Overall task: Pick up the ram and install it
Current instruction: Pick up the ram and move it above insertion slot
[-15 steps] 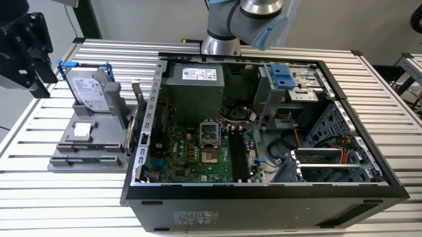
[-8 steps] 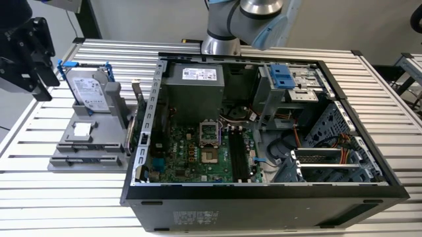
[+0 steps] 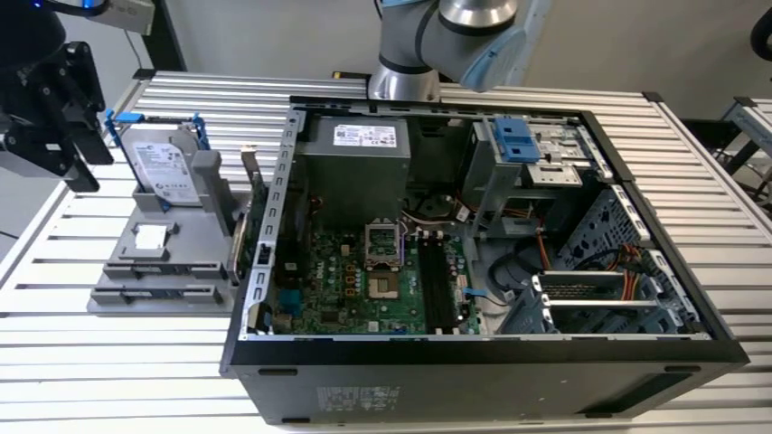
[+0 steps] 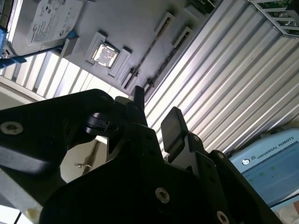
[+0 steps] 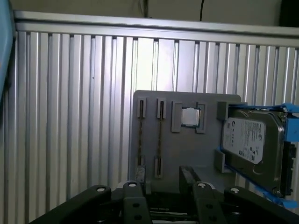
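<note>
Claw [image 5: 163,173] spread wide and empty above the grey holder's [image 5: 187,149] edge, slatted table [image 5: 70,116] stretching alongside

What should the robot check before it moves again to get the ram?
1. Gripper open and holding nothing: ok.
2. Gripper facing the grey holder and its two narrow slots: ok.
3. Ram sitting in those slots: cannot tell.
4. Hard drive apart from those slots: ok.
5. Computer case open on top: ok.
6. Black motherboard slots look empty: ok.
</note>
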Tool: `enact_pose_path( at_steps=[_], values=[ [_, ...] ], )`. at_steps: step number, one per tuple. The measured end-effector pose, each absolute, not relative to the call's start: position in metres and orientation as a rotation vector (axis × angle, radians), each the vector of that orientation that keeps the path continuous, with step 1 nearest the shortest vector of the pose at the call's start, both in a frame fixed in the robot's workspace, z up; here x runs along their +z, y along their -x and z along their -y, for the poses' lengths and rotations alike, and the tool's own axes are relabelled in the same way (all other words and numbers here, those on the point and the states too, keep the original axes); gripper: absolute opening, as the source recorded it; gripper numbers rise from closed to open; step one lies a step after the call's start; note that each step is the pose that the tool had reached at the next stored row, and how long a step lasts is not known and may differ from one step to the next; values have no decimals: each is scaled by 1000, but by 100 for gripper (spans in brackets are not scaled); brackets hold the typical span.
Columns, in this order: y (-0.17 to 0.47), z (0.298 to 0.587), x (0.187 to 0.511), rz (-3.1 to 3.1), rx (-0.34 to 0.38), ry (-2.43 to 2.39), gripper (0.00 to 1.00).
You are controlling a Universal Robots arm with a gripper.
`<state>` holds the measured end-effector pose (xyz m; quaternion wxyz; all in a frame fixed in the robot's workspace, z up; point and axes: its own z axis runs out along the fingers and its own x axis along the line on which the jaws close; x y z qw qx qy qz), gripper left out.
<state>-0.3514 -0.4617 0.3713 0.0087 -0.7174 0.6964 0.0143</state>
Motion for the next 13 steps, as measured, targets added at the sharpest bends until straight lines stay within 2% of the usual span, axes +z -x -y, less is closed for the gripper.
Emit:
enact_pose_path(
  at_steps=[13],
  values=[
    [351,462,359,-2196,33,2233,100]
  ],
)
